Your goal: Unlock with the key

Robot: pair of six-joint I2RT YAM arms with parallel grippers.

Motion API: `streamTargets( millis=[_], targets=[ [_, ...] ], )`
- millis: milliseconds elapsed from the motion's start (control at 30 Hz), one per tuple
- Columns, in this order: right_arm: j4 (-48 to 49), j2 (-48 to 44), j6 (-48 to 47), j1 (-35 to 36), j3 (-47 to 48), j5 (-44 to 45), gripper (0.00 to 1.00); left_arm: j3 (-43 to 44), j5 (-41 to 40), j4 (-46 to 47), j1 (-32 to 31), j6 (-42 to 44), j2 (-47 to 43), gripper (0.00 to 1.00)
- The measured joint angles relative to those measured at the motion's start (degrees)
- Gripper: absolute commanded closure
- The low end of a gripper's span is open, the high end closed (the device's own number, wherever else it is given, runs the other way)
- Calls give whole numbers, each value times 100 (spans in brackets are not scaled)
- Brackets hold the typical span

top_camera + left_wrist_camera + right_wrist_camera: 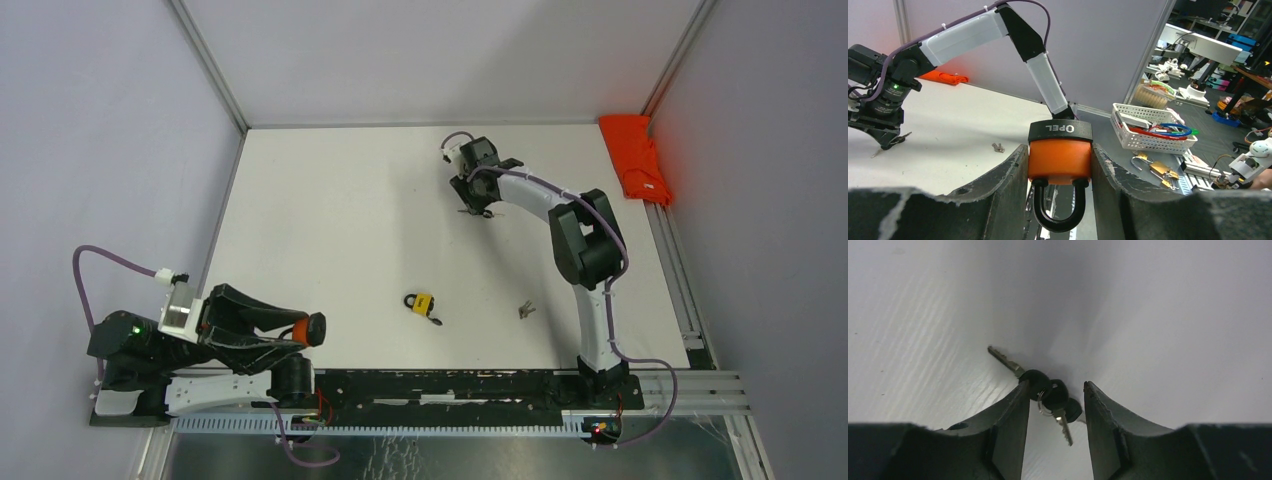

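Looking through the left wrist camera alone shows the orange padlock (1060, 155) clearly: the left gripper (1058, 150) pinches its sides, shackle nearest the lens. Overhead it's just an orange blob. The right gripper (1056, 387) stands spread astride the keys (1053, 392) on the far table (330, 200).

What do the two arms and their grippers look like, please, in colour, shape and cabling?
The left arm and right arm both have white link shells and black joints. A purple cable loops off the left; a second cable is tied along the right. A green light glows on each arm. The left gripper and right gripper each carry two dark, curved, scuffed fingers.
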Motion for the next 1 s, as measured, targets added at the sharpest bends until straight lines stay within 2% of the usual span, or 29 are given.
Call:
streamTargets(
  millis=[400,500,600,700,900,1000],
  targets=[
    [-7,234,-437,-201,160,-1014,52,0,-131,-2,0,0,0,98],
    [-46,275,-498,-197,160,-1182,60,0,-131,-9,0,0,0,98],
    [-76,275,-557,-195,160,-1272,78,0,-131,-24,-2,0,0,98],
    [-92,278,-579,-197,160,-1279,88,0,-131,-35,0,0,0,98],
    [-90,278,-549,-195,149,-1222,100,0,-131,-37,0,0,0,98],
    [9,236,-459,-197,57,-1158,100,0,-131,-35,0,0,0,98]
  ],
)
